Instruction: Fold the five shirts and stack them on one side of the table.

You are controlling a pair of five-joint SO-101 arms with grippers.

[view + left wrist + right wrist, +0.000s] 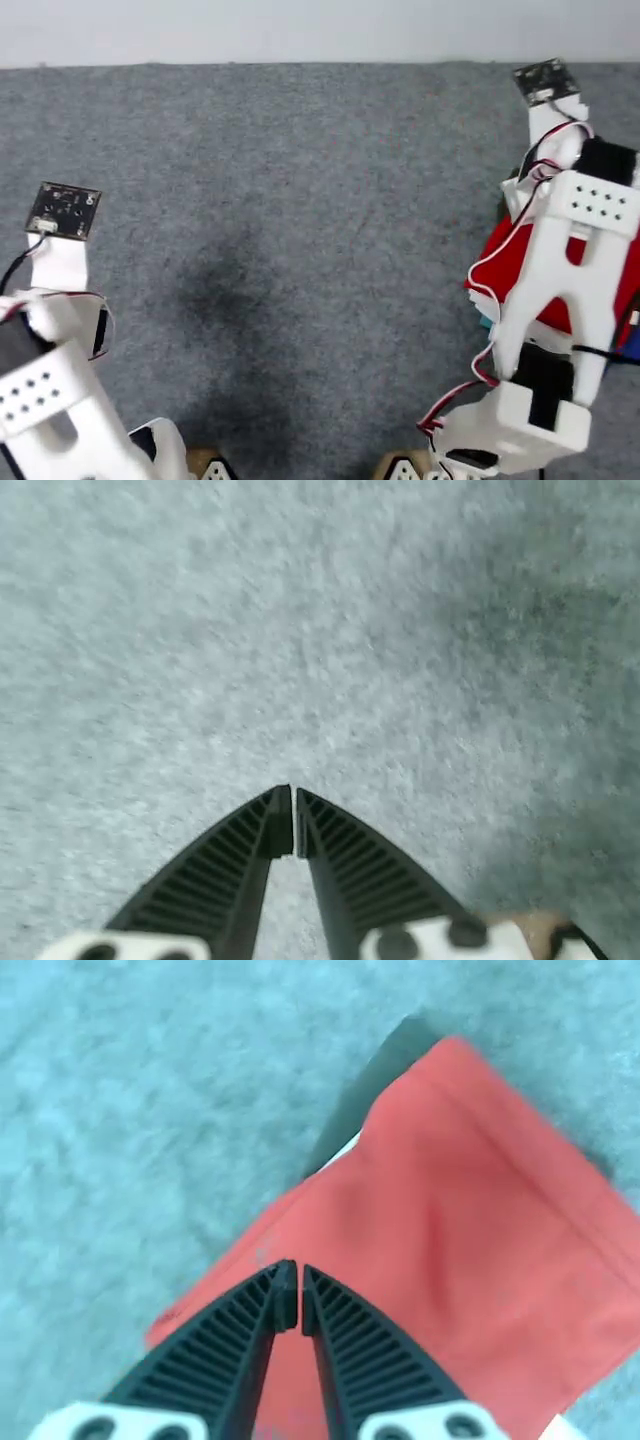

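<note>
**Item 1. Left gripper** [294, 825]: jaws clenched tip to tip, nothing between them. It sits over the bare grey table [300, 220], near-left in the scene.

**Item 2. Right gripper** [298, 1300]: jaws pressed together, no cloth visibly caught. It is poised above the red shirt [470, 1230]; it does not touch the shirt.

**Item 3. Red shirt:** folded, top layer of the stack at the right side of the table, under the right arm.

**Item 4. Lower layers:** a dark edge [375, 1080] and a white sliver [335, 1155] jut past the red shirt, and a teal corner [484, 318] shows near the arm. All 5 shirts cannot be confirmed.

**Hazards (judgement):**
1. The tips are closed and well above the cloth, but a sideways move lower down could drag the red layer and undo its fold.
2. The layers already sit unevenly, so a nudge could skew the stack further.
3. The right arm overhangs the pile, and its trailing wires could snag fabric as it lifts away.
</note>
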